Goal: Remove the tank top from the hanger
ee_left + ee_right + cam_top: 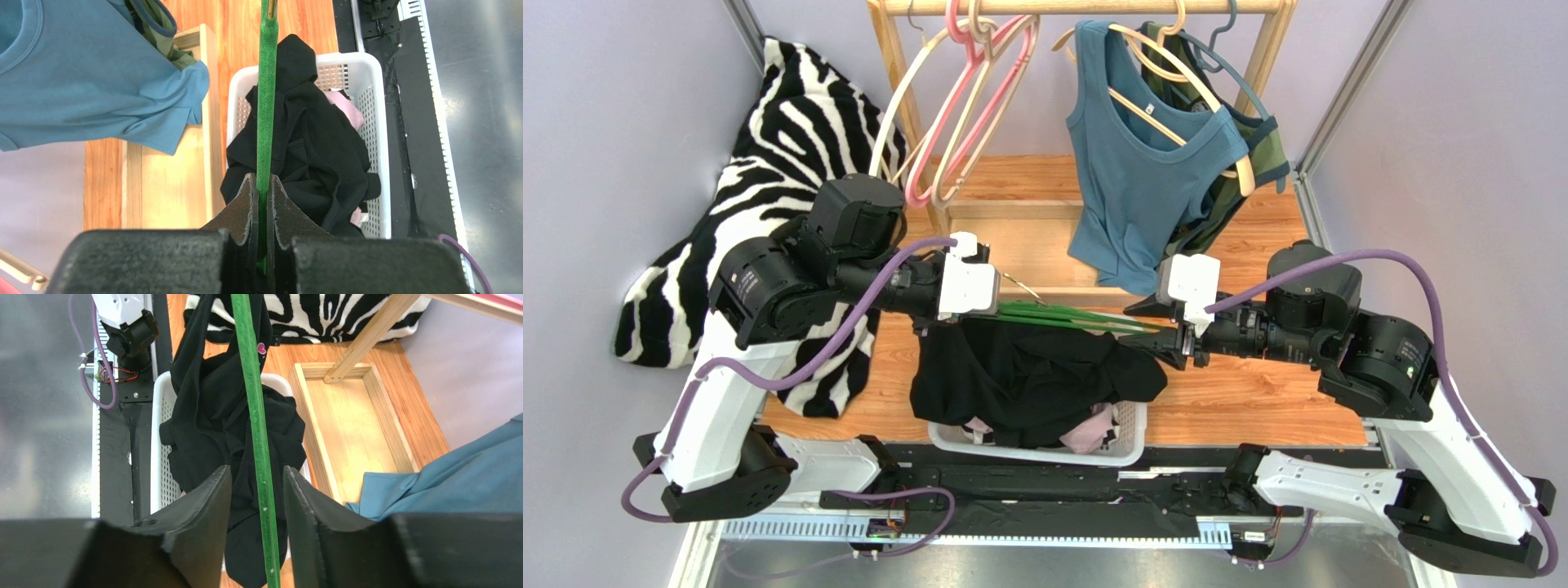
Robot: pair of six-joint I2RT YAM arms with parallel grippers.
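A black tank top (1026, 374) hangs from a thin green hanger (1063, 319) and sags into the white basket (1130, 441). My left gripper (995, 300) holds the hanger's left end. In the left wrist view the jaws (261, 180) are shut on the green hanger (266, 92), with the black tank top (313, 147) below. My right gripper (1149, 325) is at the hanger's right end. In the right wrist view its gripper (256, 471) straddles the green hanger (255, 416) with a gap on both sides; the tank top (209, 410) drapes beyond.
A blue tank top (1136, 172) and an olive garment (1241, 159) hang on the wooden rack behind, beside empty pink hangers (965, 98). A zebra-print cloth (781, 159) lies at the left. The rack's wooden base frame (1038, 233) sits behind the basket.
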